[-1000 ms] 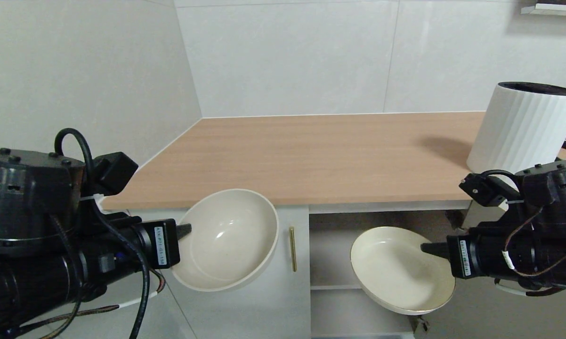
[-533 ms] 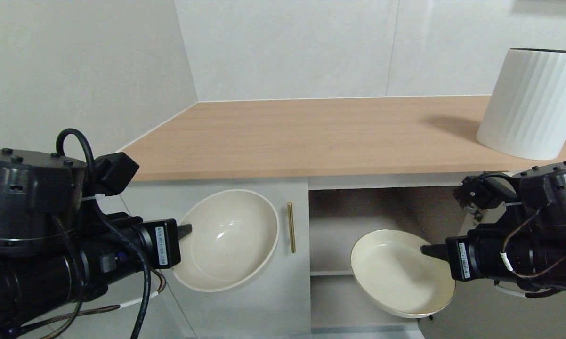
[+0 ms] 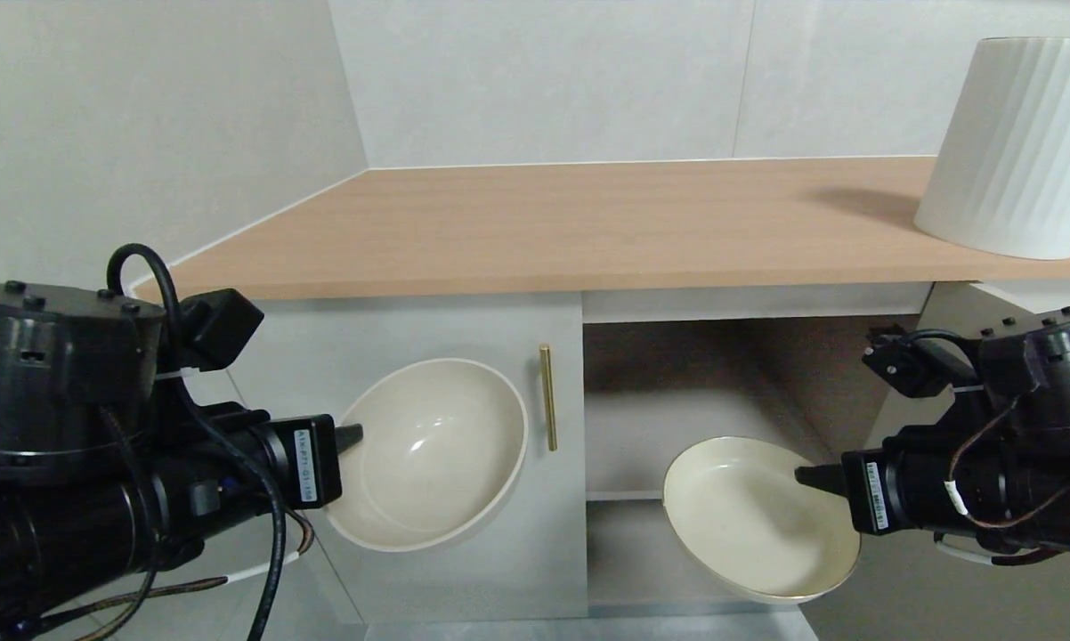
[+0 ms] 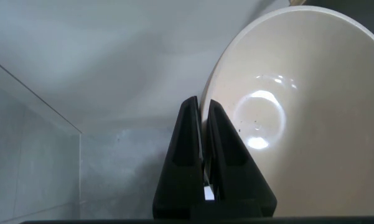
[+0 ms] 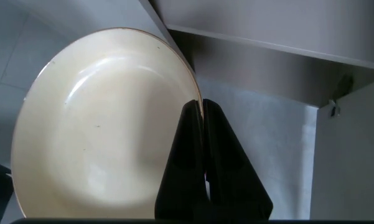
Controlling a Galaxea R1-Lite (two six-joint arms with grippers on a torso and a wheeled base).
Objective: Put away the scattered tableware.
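My left gripper is shut on the rim of a cream bowl, held tilted in front of the closed cabinet door. In the left wrist view the fingers pinch the bowl at its edge. My right gripper is shut on the rim of a cream plate with a thin gold edge, held tilted before the open cabinet compartment. The right wrist view shows the plate clamped in the gripper, beside the cabinet shelf.
A wooden countertop runs above the cabinet. A white ribbed cylinder stands on it at the right. The left door has a gold handle. Inside the open compartment is a shelf. A tiled wall stands at the left.
The whole head view has shifted: the countertop and cylinder sit higher in the picture and more of the cabinet shows. Both grippers still hold bowl and plate in the same place.
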